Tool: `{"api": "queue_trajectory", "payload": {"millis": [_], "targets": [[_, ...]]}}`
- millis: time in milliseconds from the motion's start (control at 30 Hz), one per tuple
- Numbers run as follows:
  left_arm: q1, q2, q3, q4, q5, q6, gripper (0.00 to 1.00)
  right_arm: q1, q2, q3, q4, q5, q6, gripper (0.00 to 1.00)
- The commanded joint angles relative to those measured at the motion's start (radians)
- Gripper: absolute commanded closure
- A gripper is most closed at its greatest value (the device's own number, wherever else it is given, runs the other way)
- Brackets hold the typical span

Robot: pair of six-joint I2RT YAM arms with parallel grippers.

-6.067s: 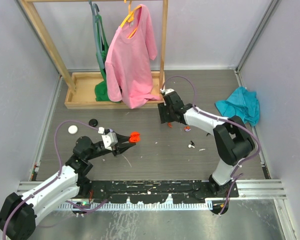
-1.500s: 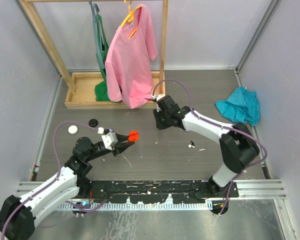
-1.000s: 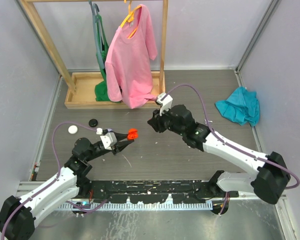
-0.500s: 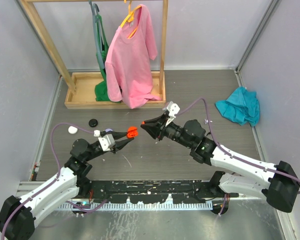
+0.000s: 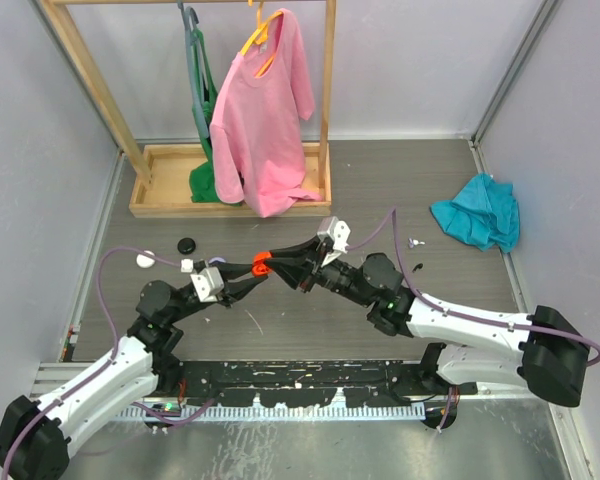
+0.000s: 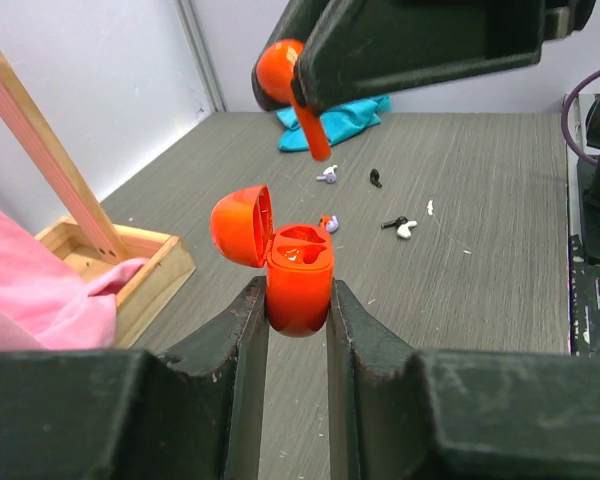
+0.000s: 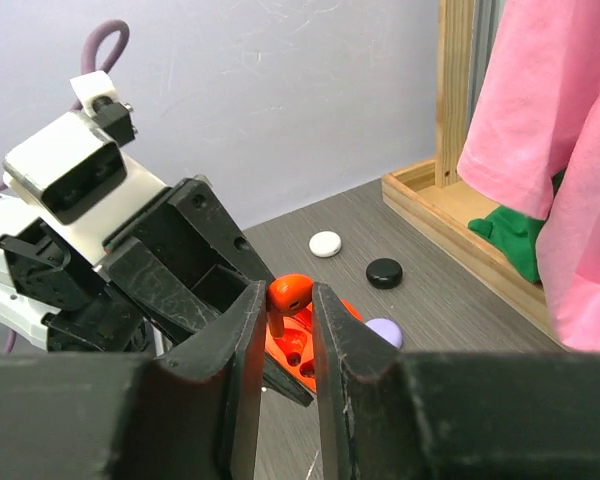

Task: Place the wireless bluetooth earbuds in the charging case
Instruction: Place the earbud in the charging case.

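Observation:
My left gripper (image 6: 296, 293) is shut on a red charging case (image 6: 302, 275) whose lid stands open to the left, held above the table (image 5: 261, 265). My right gripper (image 7: 286, 296) is shut on a red earbud (image 7: 290, 291), stem pointing down, right over the open case (image 7: 305, 345). In the left wrist view that earbud (image 6: 284, 68) hangs just above and behind the case, between the right fingers (image 6: 420, 40). In the top view the two grippers' tips nearly meet at table centre, left (image 5: 252, 272) and right (image 5: 277, 263). Several more earbuds lie on the table: lilac (image 6: 327, 175), dark (image 6: 376, 178), lilac (image 6: 329, 222), white (image 6: 403, 228).
Round cases lie at the left: white (image 7: 325, 243), black (image 7: 384, 272) and lilac (image 7: 384, 331). A wooden rack (image 5: 160, 190) with a pink shirt (image 5: 263, 110) stands at the back. A teal cloth (image 5: 477, 210) lies at the right.
My right arm has swung left and risen high above the table, bringing the red earbud over the open case. The left gripper has risen slightly with the case.

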Motion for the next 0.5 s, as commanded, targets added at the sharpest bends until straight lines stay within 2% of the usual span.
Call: {"api": "queue_trajectory", "payload": {"millis": [0, 467], "targets": [[-0.004, -0.032, 0.017, 0.079, 0.01, -0.022, 1.0, 0.016, 0.026, -0.013, 0.124, 0.038, -0.023, 0.77], [-0.005, -0.058, 0.016, 0.076, 0.002, -0.042, 1.0, 0.037, 0.079, -0.019, 0.176, 0.043, -0.018, 0.77]]}}
